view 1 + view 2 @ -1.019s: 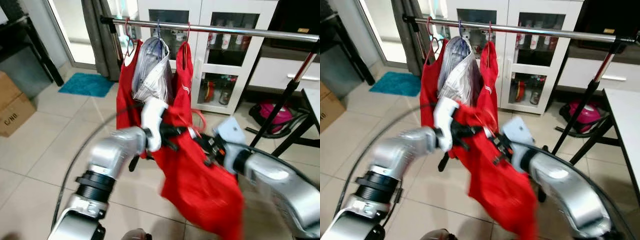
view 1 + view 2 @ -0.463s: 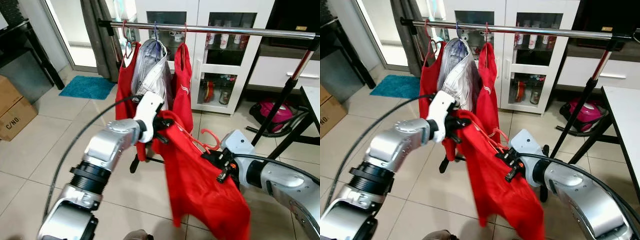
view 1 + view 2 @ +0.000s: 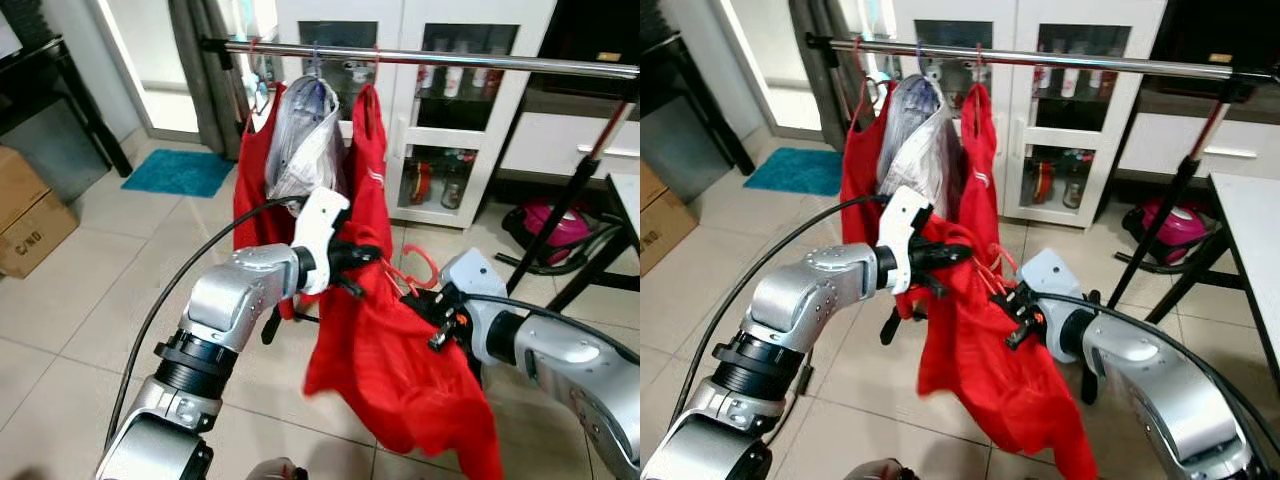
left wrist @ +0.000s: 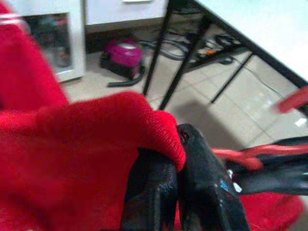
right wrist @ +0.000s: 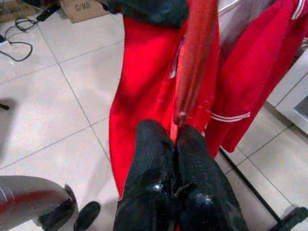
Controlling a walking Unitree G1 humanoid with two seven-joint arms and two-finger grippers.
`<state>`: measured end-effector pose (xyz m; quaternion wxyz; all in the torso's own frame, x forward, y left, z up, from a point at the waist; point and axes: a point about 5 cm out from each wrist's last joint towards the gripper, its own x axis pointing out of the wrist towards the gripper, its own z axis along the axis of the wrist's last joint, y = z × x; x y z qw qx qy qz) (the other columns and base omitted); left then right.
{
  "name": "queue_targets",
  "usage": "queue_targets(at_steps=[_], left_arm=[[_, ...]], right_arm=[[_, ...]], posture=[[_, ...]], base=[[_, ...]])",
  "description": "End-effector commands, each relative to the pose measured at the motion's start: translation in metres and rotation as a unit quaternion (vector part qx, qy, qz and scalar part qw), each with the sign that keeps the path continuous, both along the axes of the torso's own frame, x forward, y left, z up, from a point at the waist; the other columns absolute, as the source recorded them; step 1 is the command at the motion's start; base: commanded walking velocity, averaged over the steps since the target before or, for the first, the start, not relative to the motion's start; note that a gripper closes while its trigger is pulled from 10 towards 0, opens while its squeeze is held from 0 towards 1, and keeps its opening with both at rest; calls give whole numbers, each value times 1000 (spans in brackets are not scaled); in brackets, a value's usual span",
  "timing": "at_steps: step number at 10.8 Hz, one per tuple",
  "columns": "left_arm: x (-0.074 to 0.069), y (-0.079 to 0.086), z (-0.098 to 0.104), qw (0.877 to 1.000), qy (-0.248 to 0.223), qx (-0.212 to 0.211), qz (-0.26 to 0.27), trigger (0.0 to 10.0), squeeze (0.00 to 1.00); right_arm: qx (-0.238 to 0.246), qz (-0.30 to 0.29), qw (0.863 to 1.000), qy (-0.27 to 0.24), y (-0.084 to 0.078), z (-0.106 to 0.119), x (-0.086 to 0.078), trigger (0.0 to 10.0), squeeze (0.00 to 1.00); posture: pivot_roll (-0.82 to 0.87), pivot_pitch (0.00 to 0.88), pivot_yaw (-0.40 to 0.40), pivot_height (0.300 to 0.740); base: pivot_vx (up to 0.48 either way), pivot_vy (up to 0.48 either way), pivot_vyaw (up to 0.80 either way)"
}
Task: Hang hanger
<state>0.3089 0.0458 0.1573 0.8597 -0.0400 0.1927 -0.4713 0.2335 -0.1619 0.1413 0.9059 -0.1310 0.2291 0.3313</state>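
Observation:
A red garment [image 3: 390, 370] hangs from a coral-red hanger [image 3: 418, 262] held between my two grippers, below the metal rail [image 3: 480, 60]. My left gripper [image 3: 365, 255] is shut on the garment's shoulder; in the left wrist view red cloth [image 4: 96, 144] is folded over its black fingers [image 4: 192, 163]. My right gripper [image 3: 415, 300] is shut on the hanger; the right wrist view has the hanger's red bar [image 5: 195, 57] rising from its closed fingertips [image 5: 154, 144]. Two red garments [image 3: 372, 170] and a silver one [image 3: 305, 145] hang at the rail's left end.
A white glass-door cabinet [image 3: 450, 120] stands behind the rail. The rack's black leg [image 3: 570, 200] slants down at right near a pink vacuum [image 3: 545, 225] and a white table [image 3: 625, 200]. A cardboard box [image 3: 25, 215] and blue mat [image 3: 175, 170] lie left.
My right gripper has sunk and moved left toward the left gripper, which reached a little farther right. The garment has bunched up between them.

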Motion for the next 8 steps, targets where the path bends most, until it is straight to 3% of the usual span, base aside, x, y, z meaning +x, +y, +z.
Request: queue_targets(at_steps=[1, 3, 5, 6, 7, 8], left_arm=[[-2, -6, 9, 1000, -9, -7, -21, 0, 0], [-3, -6, 11, 1000, -2, 2, -25, 0, 0], [-3, 2, 5, 999, -7, 47, -14, 0, 0], [6, 13, 3, 996, -42, 78, 8, 10000, 420], [4, 17, 6, 996, -47, 75, -6, 10000, 1000], [3, 21, 7, 996, -42, 73, -14, 10000, 1000]], right_arm=[[7, 13, 1000, 6, 7, -1, -1, 10000, 0], [8, 2, 1000, 12, 6, -3, 1, 10000, 0], [7, 0, 1000, 9, 5, -2, 2, 10000, 0], [15, -18, 1000, 6, 3, 0, 4, 10000, 0], [23, -32, 999, 3, 1, 1, 6, 10000, 0], [40, -38, 998, 1, 1, 2, 8, 10000, 0]], posture=[[7, 0, 111, 723], [6, 0, 112, 723], [7, 0, 113, 723], [11, 0, 109, 723], [14, 0, 107, 723], [15, 0, 102, 723]], base=[[0, 0, 0], [0, 0, 0], [0, 0, 0], [0, 0, 0], [0, 0, 0], [0, 0, 0]])
